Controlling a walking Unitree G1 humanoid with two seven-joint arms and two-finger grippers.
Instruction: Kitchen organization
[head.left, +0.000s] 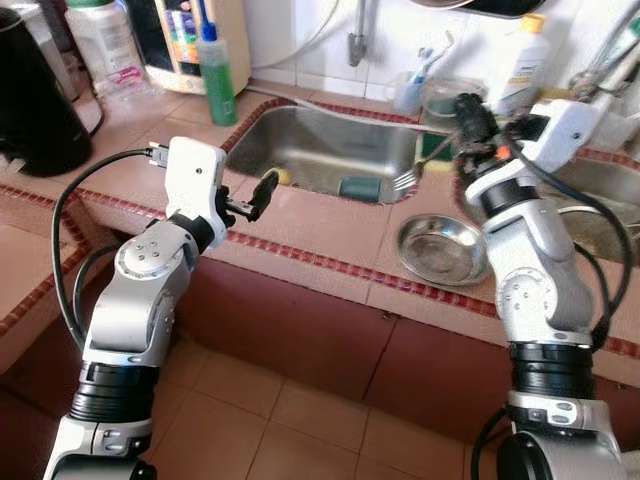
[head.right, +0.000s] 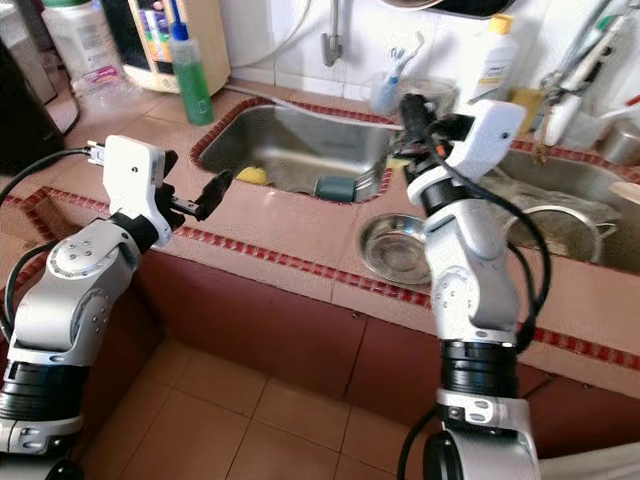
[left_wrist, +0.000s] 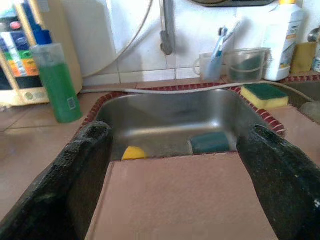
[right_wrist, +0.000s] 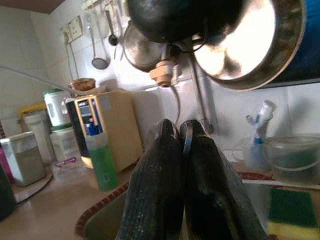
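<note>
Sink: rectangular stainless-steel basin (head.left: 330, 140) sunk in terracotta tile counter (head.left: 300, 225); yellow round object (left_wrist: 133, 152) and teal cup (left_wrist: 210, 142) inside.
Fork: thin metal fork (head.left: 415, 170) clamped in right gripper (head.left: 462, 118), tines hanging over sink's right edge.
Left gripper (head.left: 262, 192): rough black fingers spread apart, above counter before sink.
Bowl: shallow shiny steel bowl (head.left: 442, 250), on counter right of sink.
Bottle: green liquid, blue cap (head.left: 215, 70), left of the sink.

I see bare counter (head.left: 320, 225) along the sink's (head.left: 330, 150) front edge. The steel bowl (head.left: 440, 248) blocks its right corner, the green bottle (head.left: 218, 75) its back left corner.
</note>
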